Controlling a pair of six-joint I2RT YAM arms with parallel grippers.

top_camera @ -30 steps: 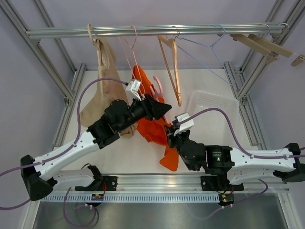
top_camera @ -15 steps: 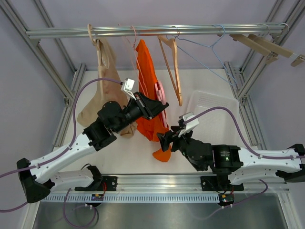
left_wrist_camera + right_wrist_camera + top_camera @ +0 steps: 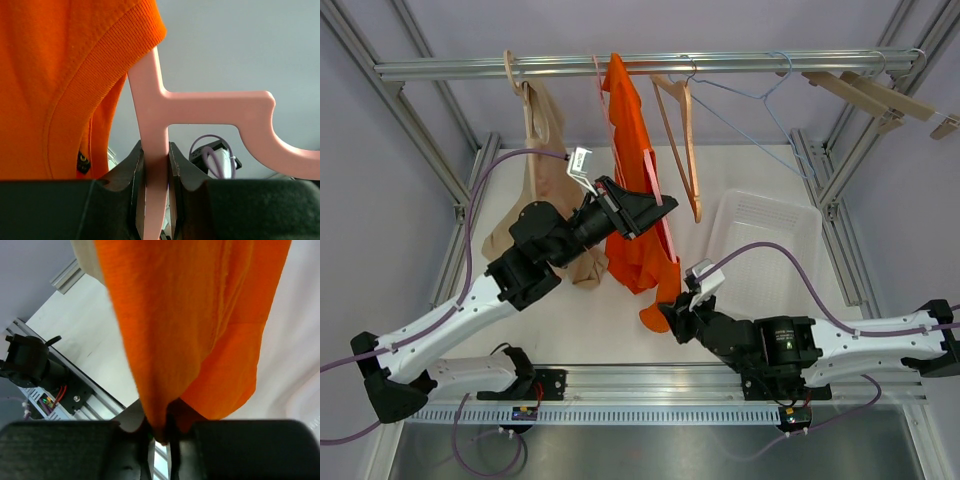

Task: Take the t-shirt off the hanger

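While the hanger [image 3: 215, 107] is clamped by the left tool [image 3: 156, 150] and the t-shirt [image 3: 190, 315] hem by the right tool [image 3: 160, 432], stripping is judged in hand; a separating pull is required.

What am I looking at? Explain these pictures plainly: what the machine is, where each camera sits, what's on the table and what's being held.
This is a robot: two arms bolted at the near edge of a table, each ending in two fingers. The wide picture comes from a fixed camera above and behind the arms. The other two come from small cameras on the wrists, looking along the fingers.

A metal rail across the top carries a beige garment, a bare wooden hanger and a blue wire hanger; the arms hold an orange t-shirt on a pink hanger off the rail. A white basket sits on the table.

The left fingers are shut on the pink hanger's stem, seen close in the left wrist view. The right fingers pinch the t-shirt's lower edge, seen in the right wrist view.
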